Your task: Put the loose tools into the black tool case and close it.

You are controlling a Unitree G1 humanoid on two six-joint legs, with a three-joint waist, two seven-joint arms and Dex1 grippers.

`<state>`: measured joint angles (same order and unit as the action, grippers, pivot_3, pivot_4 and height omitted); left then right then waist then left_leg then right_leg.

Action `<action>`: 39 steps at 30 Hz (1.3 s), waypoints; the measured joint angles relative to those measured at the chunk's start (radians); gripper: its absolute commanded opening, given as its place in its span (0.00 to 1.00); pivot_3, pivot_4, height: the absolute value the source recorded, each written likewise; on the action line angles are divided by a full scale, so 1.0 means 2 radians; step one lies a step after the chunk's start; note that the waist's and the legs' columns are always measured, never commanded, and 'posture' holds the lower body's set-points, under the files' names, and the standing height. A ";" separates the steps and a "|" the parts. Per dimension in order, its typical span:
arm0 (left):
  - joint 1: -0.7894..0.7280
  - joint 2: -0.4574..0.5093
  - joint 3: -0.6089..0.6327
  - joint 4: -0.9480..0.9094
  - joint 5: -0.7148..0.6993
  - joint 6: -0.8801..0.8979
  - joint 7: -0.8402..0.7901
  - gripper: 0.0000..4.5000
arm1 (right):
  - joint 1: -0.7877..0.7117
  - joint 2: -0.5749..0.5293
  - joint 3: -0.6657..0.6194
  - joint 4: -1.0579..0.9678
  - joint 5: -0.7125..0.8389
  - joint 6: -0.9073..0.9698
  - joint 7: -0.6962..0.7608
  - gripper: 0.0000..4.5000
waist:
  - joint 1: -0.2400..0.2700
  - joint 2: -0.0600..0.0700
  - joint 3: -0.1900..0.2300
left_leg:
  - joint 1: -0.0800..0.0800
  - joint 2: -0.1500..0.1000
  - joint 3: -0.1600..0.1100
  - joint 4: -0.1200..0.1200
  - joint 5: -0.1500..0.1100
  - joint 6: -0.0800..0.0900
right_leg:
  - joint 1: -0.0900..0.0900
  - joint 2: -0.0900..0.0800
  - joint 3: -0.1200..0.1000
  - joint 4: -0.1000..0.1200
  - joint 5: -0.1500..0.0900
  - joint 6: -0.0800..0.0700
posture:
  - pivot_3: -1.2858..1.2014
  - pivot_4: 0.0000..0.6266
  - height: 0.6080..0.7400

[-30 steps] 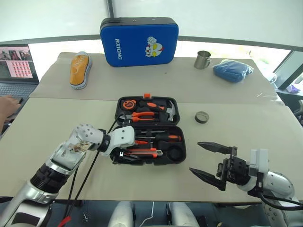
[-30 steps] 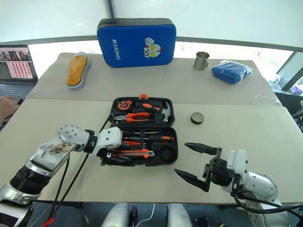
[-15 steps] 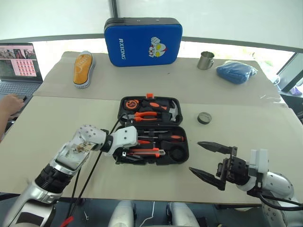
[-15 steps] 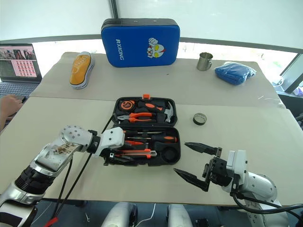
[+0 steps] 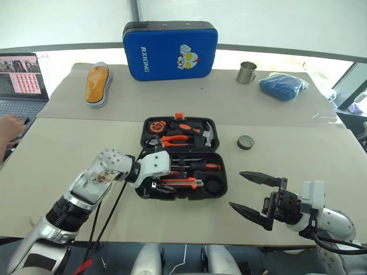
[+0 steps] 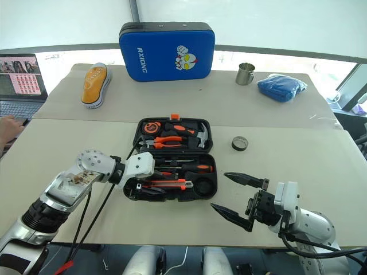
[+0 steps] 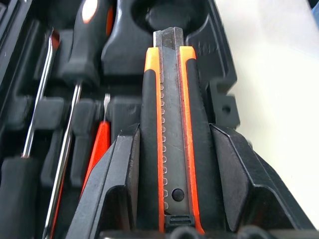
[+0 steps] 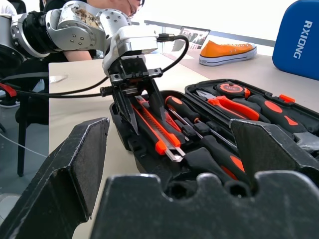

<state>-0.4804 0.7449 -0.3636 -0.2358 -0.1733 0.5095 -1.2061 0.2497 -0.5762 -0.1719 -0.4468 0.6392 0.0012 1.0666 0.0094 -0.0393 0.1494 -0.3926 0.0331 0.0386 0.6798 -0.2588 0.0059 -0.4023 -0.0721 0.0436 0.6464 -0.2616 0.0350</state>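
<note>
Your left gripper (image 7: 172,174) reaches into the near half of the open black tool case (image 5: 182,157), its two fingers (image 7: 117,184) closed on the orange-and-black utility knife (image 7: 172,134) lying along the case's front edge beside the screwdrivers (image 5: 192,166). Your right gripper (image 5: 252,195) hangs with its jaws spread wide and empty over the table (image 5: 69,149), near the case's right front corner. The small black tape roll (image 5: 245,141) sits on the table just right of the case.

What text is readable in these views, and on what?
"RXIONG": white letters running up the left side of the big blue padded case, beside a cartoon figure print; also seen in the right wrist view.
Laptop screen at the table's left edge: a pink grid of small pictures, too small to read.
Open black moulded-plastic tool case: no legible markings.
</note>
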 measured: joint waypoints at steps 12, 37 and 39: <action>0.004 0.000 -0.001 -0.030 0.006 0.052 0.019 0.61 | -0.004 0.000 0.000 0.000 0.000 0.000 -0.003 1.00 | 0.000 0.000 0.000 | 0.001 0.000 0.000 0.000 0.000 0.000 | 0.000 0.000 0.000 0.000 0.000 0.000 | 0.52 0.24 1.00; 0.061 -0.055 0.104 0.149 -0.068 -0.243 -0.084 0.00 | -0.030 0.012 0.005 0.021 -0.013 0.003 -0.007 1.00 | 0.000 0.000 0.000 | 0.000 0.000 0.000 0.000 0.000 0.000 | 0.000 0.000 0.000 0.000 0.000 0.000 | 0.52 0.24 1.00; 0.068 -0.055 0.100 0.164 -0.057 -0.265 -0.084 0.00 | -0.030 0.013 0.005 0.022 -0.014 0.003 -0.011 1.00 | 0.001 0.000 0.000 | 0.000 0.000 0.000 0.000 0.000 0.000 | 0.000 0.000 0.000 0.000 0.000 0.000 | 0.52 0.24 1.00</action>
<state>-0.3444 0.6339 -0.1629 0.0930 -0.2879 -0.0196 -1.3732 0.1900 -0.5495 -0.1617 -0.4022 0.6110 0.0074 1.0451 0.0115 -0.0391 0.1493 -0.3921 0.0326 0.0392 0.6803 -0.2588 0.0060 -0.4017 -0.0730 0.0434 0.6469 -0.2615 0.0349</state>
